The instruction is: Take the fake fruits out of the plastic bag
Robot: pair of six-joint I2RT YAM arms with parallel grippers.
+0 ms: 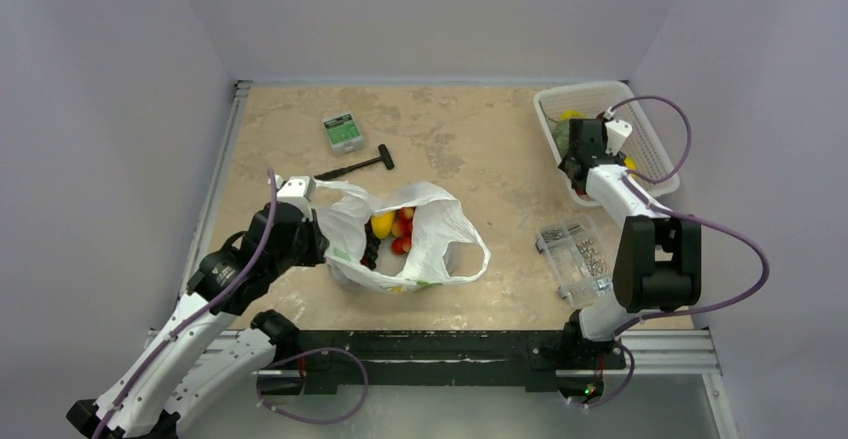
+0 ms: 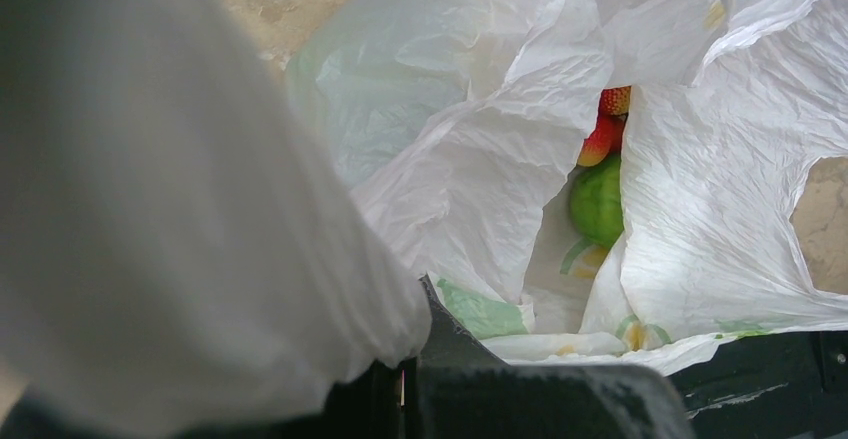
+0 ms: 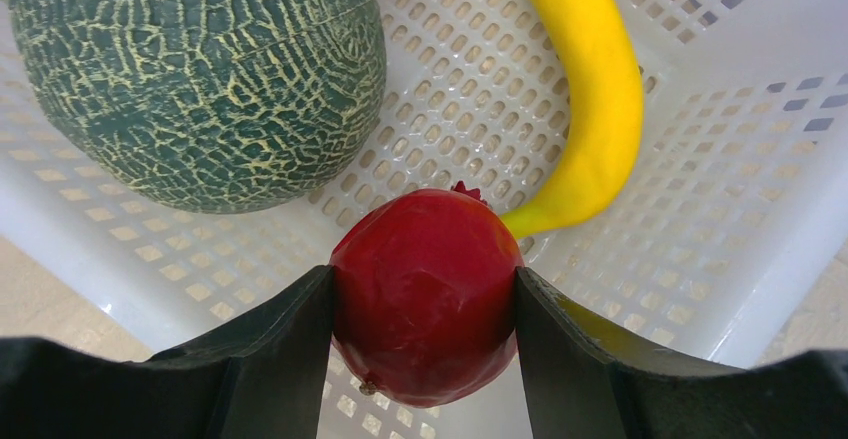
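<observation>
right gripper [image 3: 422, 279], jaws half apart, loosens its grip on a glossy red plastic pomegranate [image 3: 425, 309] across its middle, probably light and slick, over a white perforated plastic basket [image 3: 700, 209]; left gripper [image 1: 322, 231], closed tight, pinches the limp rim of the thin crinkly white plastic bag [image 1: 445, 234], fake fruits [image 1: 395, 229] just ahead.
</observation>
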